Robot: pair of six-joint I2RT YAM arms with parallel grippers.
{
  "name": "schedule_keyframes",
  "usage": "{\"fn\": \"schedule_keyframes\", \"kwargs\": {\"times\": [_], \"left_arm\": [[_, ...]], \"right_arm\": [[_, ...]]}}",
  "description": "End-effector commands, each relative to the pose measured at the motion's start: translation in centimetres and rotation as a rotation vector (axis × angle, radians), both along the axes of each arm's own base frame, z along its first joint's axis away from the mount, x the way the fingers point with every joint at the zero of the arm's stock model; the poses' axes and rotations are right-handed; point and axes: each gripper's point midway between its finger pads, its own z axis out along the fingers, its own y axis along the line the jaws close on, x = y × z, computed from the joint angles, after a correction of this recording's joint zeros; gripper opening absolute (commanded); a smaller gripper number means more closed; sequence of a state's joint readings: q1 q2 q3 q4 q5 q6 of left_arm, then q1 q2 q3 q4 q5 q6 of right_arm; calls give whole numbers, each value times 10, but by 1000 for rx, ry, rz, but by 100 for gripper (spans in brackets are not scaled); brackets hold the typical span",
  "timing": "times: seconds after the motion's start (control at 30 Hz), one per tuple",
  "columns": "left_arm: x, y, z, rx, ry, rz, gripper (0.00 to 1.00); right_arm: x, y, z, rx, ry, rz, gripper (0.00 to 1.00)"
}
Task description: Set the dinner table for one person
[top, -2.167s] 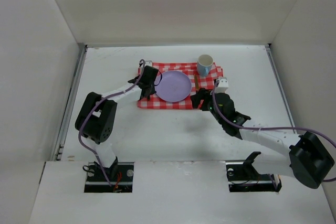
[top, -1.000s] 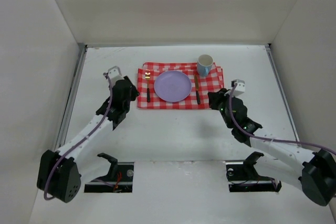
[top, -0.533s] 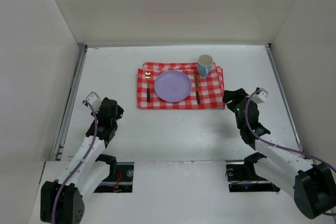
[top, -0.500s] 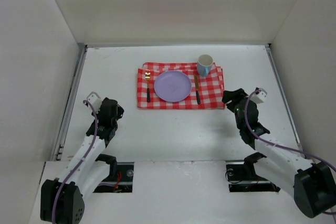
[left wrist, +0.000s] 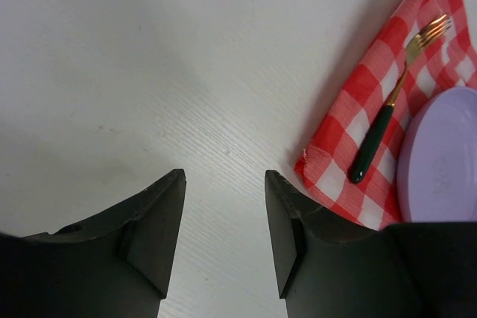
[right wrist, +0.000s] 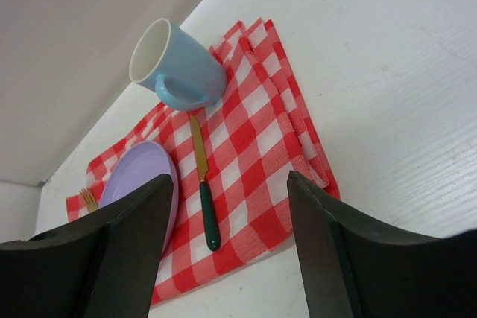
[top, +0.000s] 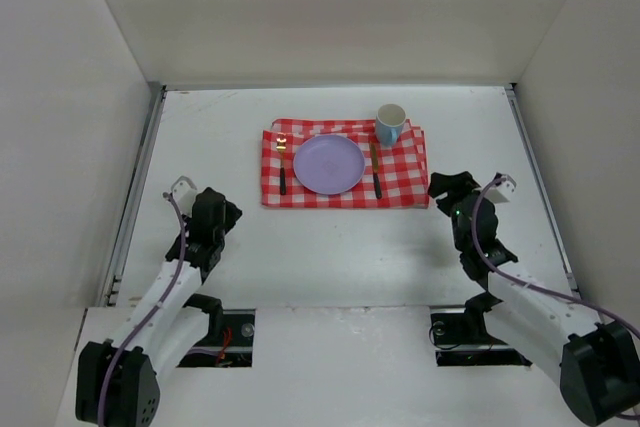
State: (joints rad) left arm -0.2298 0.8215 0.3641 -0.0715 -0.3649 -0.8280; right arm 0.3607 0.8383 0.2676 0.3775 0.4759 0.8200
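On the white dinner table (top: 330, 247) lies a red-and-white checked cloth (top: 400, 182). A lilac plate (top: 329, 164) sits at its middle. A gold fork with a dark green handle (top: 282, 169) (left wrist: 387, 117) lies left of the plate, and a matching knife (top: 375, 171) (right wrist: 203, 188) lies right of it. A light blue cup (top: 390, 124) (right wrist: 175, 65) stands at the cloth's back right corner. My left gripper (top: 226, 215) (left wrist: 223, 217) hangs open over bare table, left of the cloth. My right gripper (top: 447, 187) (right wrist: 231, 221) is open too, just right of the cloth, holding nothing.
White walls close in the table on three sides, with metal rails (top: 135, 187) along its left and right edges. The arm bases (top: 205, 332) stand at the near edge.
Both arms have drawn back from the cloth toward the near edge. The right gripper has closed slightly, with the knife still lying on the cloth; the left has opened a little more.
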Motion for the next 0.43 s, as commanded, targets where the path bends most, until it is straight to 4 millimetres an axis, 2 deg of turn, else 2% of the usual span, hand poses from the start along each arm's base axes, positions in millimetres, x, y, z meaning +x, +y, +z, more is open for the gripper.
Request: {"fn": "schedule_keyframes", "kwargs": {"times": [0.0, 0.2, 0.4], "left_arm": [[0, -5, 8, -22, -43, -25, 44], [4, -9, 10, -12, -35, -40, 44], [18, -18, 13, 6, -20, -70, 43]], "right_arm": [[2, -8, 21, 31, -85, -41, 69], [4, -3, 19, 29, -75, -18, 71], [8, 3, 14, 29, -58, 9, 71]]}}
